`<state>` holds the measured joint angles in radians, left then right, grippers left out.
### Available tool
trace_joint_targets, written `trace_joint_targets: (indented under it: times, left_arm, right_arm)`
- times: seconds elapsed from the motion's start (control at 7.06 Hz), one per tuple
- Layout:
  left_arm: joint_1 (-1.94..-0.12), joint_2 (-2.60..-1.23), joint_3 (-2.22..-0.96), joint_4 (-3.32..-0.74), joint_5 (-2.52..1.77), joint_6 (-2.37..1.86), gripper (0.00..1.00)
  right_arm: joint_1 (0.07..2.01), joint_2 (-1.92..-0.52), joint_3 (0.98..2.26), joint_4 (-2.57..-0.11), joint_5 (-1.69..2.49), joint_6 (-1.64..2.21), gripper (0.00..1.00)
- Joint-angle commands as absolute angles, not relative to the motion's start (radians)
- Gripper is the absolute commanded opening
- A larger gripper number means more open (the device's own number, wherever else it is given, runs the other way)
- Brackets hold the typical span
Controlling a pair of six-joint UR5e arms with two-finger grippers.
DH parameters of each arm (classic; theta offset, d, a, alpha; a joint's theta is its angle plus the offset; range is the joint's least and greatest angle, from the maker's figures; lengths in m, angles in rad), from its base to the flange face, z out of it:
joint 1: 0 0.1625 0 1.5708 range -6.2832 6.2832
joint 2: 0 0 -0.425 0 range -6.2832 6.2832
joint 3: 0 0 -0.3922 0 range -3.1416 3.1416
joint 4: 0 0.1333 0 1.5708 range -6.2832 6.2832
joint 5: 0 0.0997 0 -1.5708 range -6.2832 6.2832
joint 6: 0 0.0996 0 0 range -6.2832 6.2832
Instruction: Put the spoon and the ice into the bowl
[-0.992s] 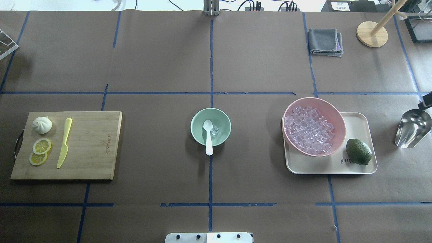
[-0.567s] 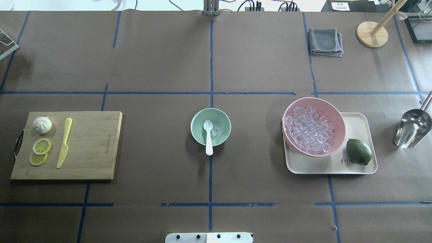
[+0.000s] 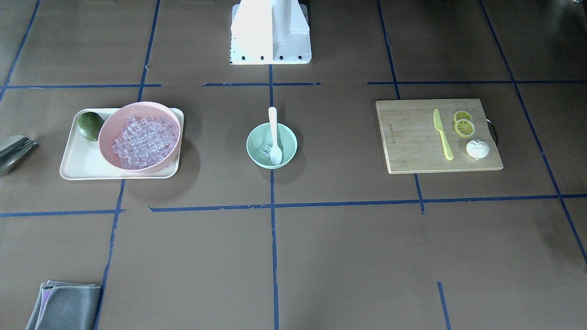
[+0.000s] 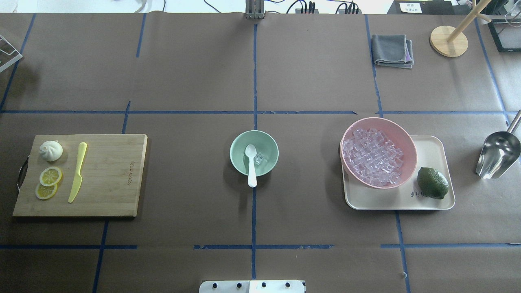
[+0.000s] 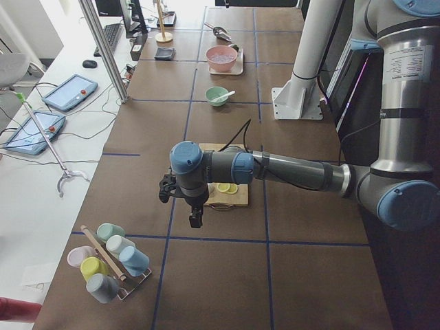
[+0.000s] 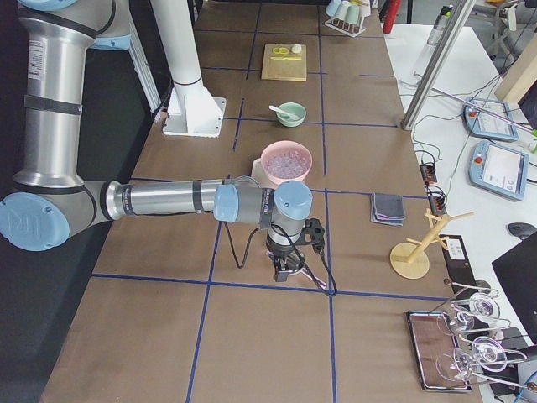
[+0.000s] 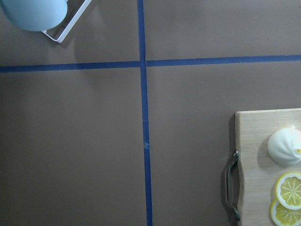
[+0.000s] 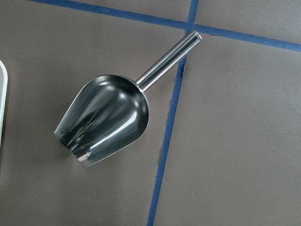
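Note:
The mint-green bowl stands at the table's middle. The white spoon lies in it, scoop down inside, handle over the rim toward the robot. A few clear ice cubes lie in the bowl beside the scoop. Both arms are out of the overhead and front views. The left gripper hangs over the table beyond the cutting board; I cannot tell if it is open. The right gripper hangs beyond the tray; I cannot tell its state either.
A pink bowl full of ice sits on a cream tray with a green lime. A steel scoop lies right of the tray. A cutting board holds a yellow-green knife, lemon slices and a bun. A grey cloth lies far right.
A dark part of the right gripper at the scoop's handle has left the overhead view's right edge. The scoop stays on the table. Bowl, spoon and ice have not moved.

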<state>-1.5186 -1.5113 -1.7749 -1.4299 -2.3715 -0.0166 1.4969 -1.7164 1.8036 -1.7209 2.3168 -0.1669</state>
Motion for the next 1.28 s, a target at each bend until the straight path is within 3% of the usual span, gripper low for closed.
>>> trace_joint_targets:
  times: [0.0, 1.13]
  left_arm:
    - [-1.517, -1.508, -1.770, -1.433, -2.370, -0.020, 1.00]
    - [-1.514, -1.506, -1.749, -1.436, -2.370, -0.095, 1.00]
  right_arm:
    - [1.508, -1.713, 1.775, -1.715, 2.318, -0.222, 0.99]
    - [1.517, -1.716, 1.775, -1.718, 2.318, -0.209, 0.99]
